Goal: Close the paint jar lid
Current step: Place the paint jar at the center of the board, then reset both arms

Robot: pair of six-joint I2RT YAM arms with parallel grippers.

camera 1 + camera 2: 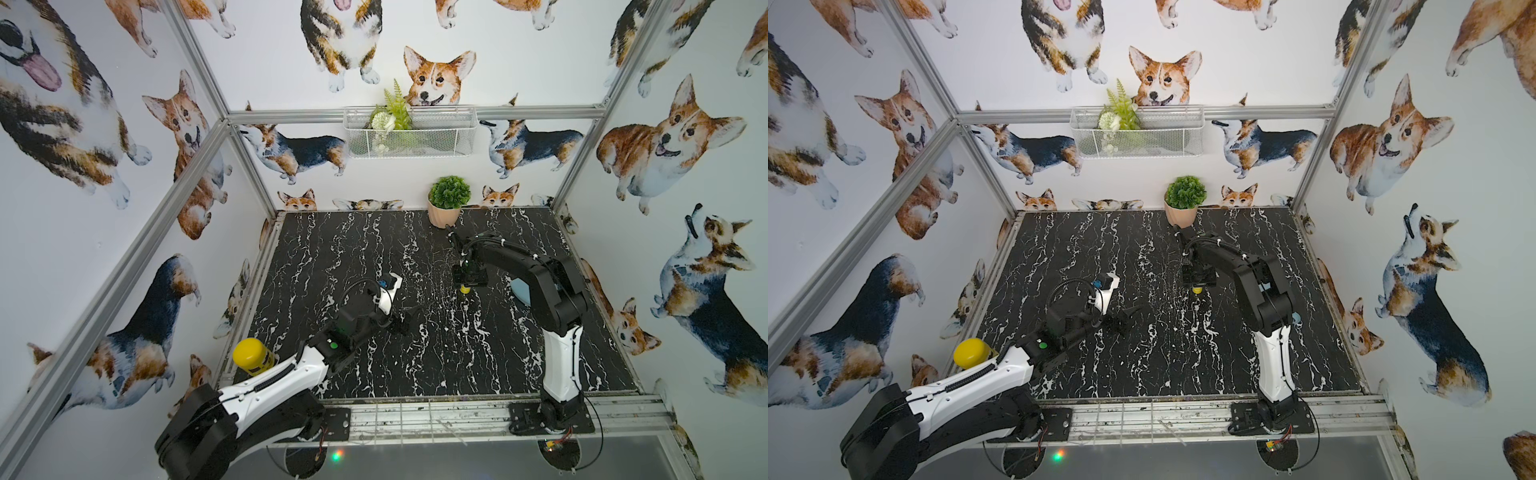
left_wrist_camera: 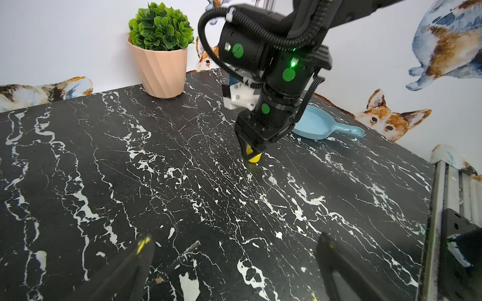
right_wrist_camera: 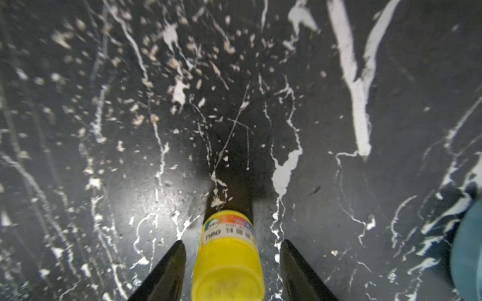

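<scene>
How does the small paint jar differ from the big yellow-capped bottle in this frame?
Size: the paint jar is tiny; the yellow-capped bottle is far larger. Place: the jar stands between the open fingers of the right end effector; the bottle stands beside the left arm. Label: the jar's is white with colours, the bottle's yellow and black. Both are yellow and upright.
</scene>
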